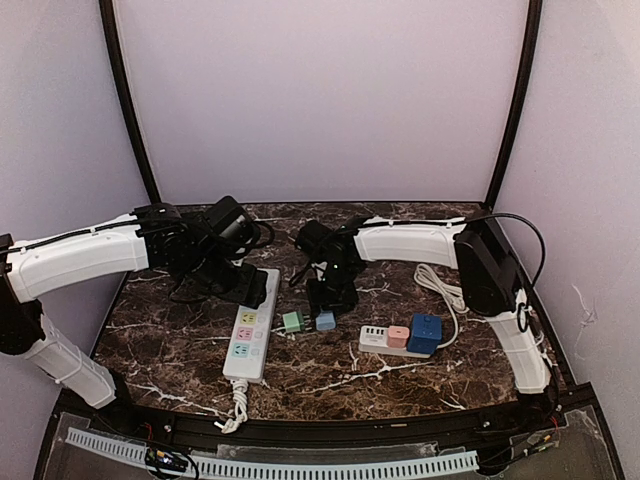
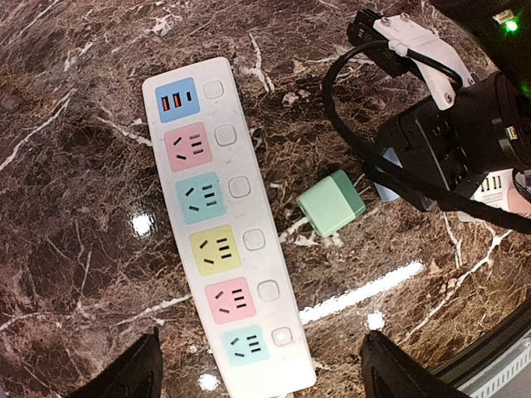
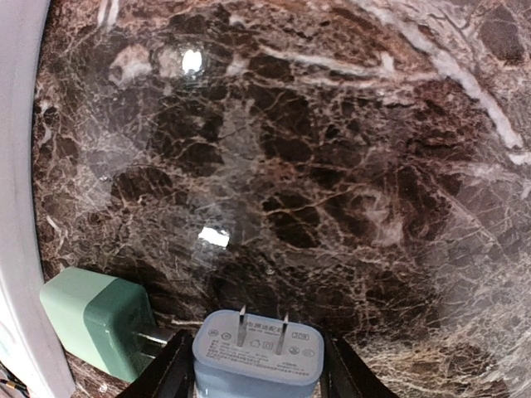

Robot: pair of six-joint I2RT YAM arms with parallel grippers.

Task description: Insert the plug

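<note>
A white power strip (image 1: 250, 330) (image 2: 224, 224) with coloured sockets lies on the marble table. My right gripper (image 1: 327, 310) (image 3: 257, 373) is part open around a light blue plug adapter (image 3: 257, 352) (image 1: 325, 321), its two prongs pointing away from the camera, just right of the strip. A green plug adapter (image 1: 292, 321) (image 2: 332, 202) (image 3: 99, 319) lies loose on the table between the strip and the blue one. My left gripper (image 1: 245, 285) (image 2: 261, 373) is open and empty above the strip's far end; its fingers (image 2: 124, 373) hang well above the strip.
A second white strip (image 1: 385, 340) holding a pink plug (image 1: 399, 335) and a dark blue cube (image 1: 425, 333) lies at the right, its white cable (image 1: 440, 290) curling back. The white strip's cord (image 1: 238, 405) runs toward the front edge.
</note>
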